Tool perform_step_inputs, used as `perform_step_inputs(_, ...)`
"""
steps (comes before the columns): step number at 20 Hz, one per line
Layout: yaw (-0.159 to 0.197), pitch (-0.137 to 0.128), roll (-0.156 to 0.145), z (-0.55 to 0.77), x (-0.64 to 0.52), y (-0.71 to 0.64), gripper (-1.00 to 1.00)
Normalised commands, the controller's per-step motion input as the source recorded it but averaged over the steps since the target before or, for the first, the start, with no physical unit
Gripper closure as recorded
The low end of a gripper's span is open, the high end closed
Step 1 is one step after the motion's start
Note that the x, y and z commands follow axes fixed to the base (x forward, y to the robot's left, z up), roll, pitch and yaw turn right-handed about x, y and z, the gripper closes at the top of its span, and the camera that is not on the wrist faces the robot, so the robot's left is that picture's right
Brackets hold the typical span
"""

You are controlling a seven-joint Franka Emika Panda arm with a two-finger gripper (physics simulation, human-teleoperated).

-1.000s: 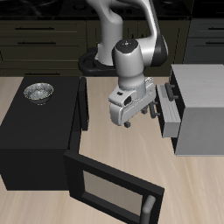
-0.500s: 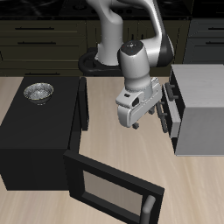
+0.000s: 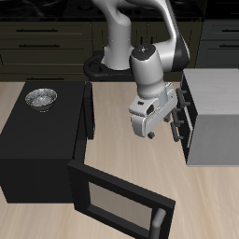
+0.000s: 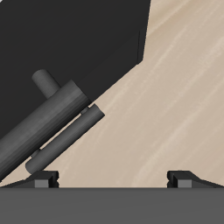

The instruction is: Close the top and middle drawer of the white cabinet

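Overall light: even and soft, moderately bright, with no single lamp evident.
Shadows: faint; no dark patch lies on the table (image 3: 112, 159) under the arm.
Far wall units (image 3: 47, 37): dim, nearly black, detail lost.
Black box (image 3: 37, 140): flat matte, no glare.
White cabinet (image 3: 217, 112): pale top, greyer shaded front.
Sharpness: both views crisp but low-resolution, edges jagged.
Wrist view: dark handle (image 4: 52, 122) shows smooth shading, no blur.
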Motion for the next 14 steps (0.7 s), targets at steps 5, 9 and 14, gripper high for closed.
perform_step_inputs(5, 0.047, -0.026, 0.064, -0.08, 0.0, 0.31, -1.0)
perform_step_inputs(9, 0.03, -0.035, 0.058, -0.08, -0.01, 0.32, -1.0)
perform_step_inputs(14, 0.033, -0.032, 0.079, -0.07, -0.04, 0.42, -1.0)
